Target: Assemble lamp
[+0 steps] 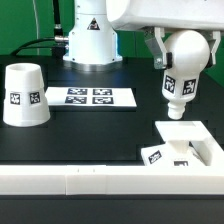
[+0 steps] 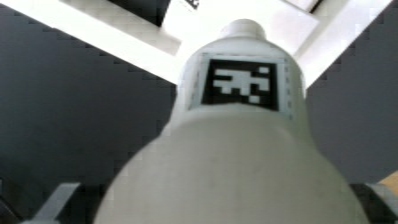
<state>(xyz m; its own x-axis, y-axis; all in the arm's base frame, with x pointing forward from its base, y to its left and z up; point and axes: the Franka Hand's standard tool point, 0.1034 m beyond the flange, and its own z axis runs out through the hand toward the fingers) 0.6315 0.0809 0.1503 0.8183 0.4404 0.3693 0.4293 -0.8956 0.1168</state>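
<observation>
The end effector [image 1: 188, 55] is closed on the bulb [image 1: 178, 88], clamping its ball head with the neck pointing down. The bulb hangs just above the base [image 1: 190, 150] without touching it. The base sits on the counter [image 1: 100, 135] at the exterior view's right. A long white rail [image 1: 80, 182] runs along the near edge, just beside the base. The shade [image 1: 25, 95] stands wide end down at the exterior view's left, well apart. The marker board [image 1: 90, 97] lies between shade and bulb, farther back.

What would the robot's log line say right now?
gripper: shut on bulb | bulb: in air above base, not touching | shade: standing apart
</observation>
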